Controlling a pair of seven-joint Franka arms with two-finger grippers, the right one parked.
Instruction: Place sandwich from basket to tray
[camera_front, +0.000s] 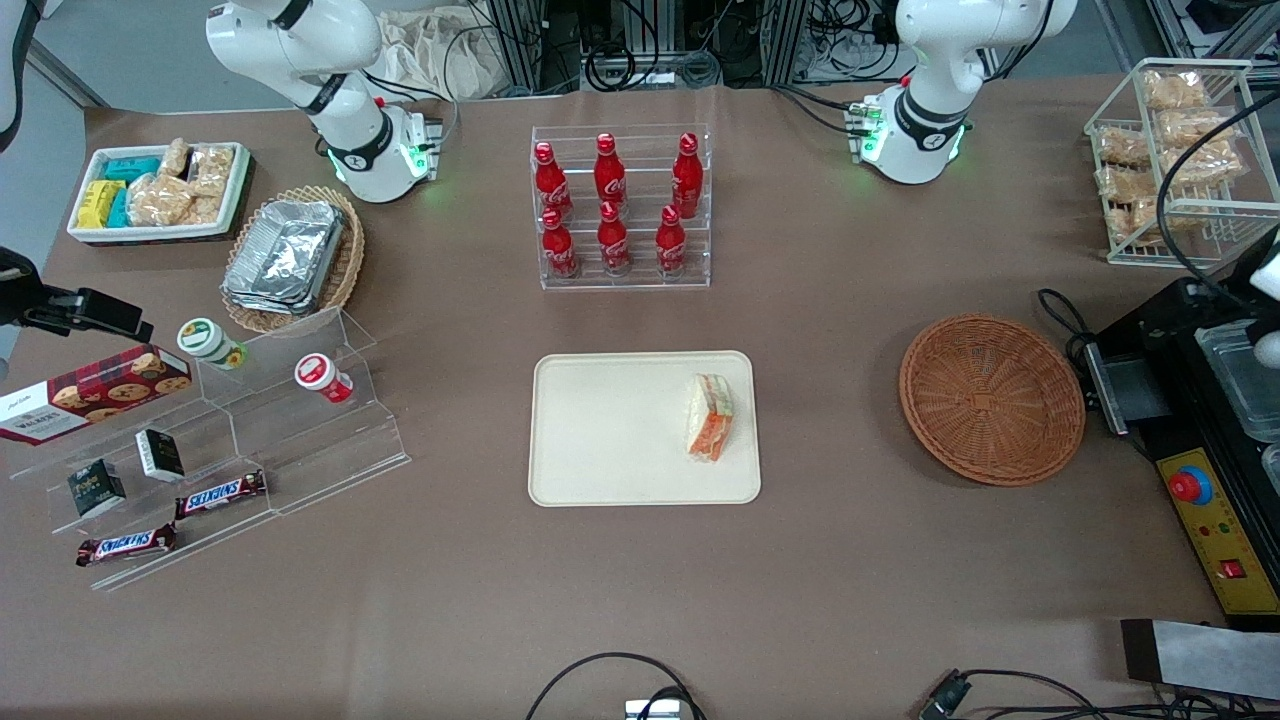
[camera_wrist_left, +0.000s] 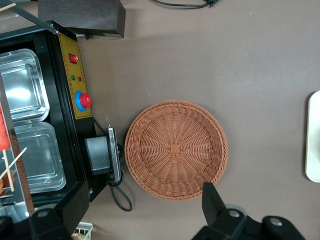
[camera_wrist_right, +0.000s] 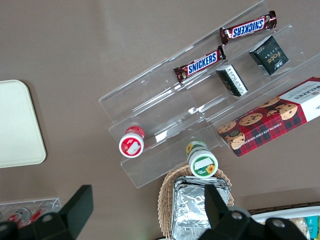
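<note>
The sandwich (camera_front: 710, 416), a wrapped wedge with orange and green filling, lies on the cream tray (camera_front: 620, 430), near the tray's edge toward the working arm's end of the table. The round reddish-brown wicker basket (camera_front: 990, 398) stands empty beside the tray. In the left wrist view the basket (camera_wrist_left: 176, 149) is empty below the camera and a strip of the tray's rim (camera_wrist_left: 314, 137) shows. My left gripper (camera_wrist_left: 145, 215) is open and empty, raised above the table beside the basket. One finger (camera_wrist_left: 212, 200) overlaps the basket's rim.
A black machine with steel pans and a red button (camera_front: 1200, 485) stands close beside the basket. A wire rack of bagged snacks (camera_front: 1170, 150) is farther back. A rack of red bottles (camera_front: 620, 210) stands farther from the camera than the tray. An acrylic step shelf (camera_front: 250, 420) lies toward the parked arm's end.
</note>
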